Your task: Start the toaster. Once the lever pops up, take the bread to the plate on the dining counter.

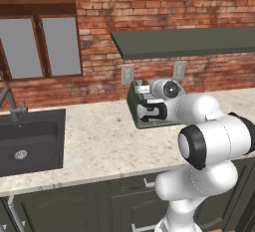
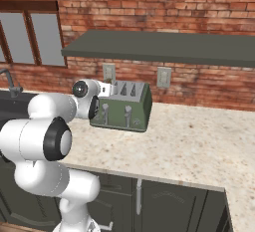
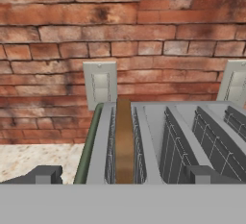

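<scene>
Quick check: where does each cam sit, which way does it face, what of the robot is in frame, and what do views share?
Left base view: behind the arm to its left, facing the brick wall and stone worktop; white arm lower right, before the boxy sage-green toaster.
Right base view: behind the arm to its right, same wall; arm lower left, toaster front clear.
Hand view: on the hand, looking along the open pincer over the toaster's slots; brown bread slice in the leftmost.
Shared: toaster, two wall outlets.
</scene>
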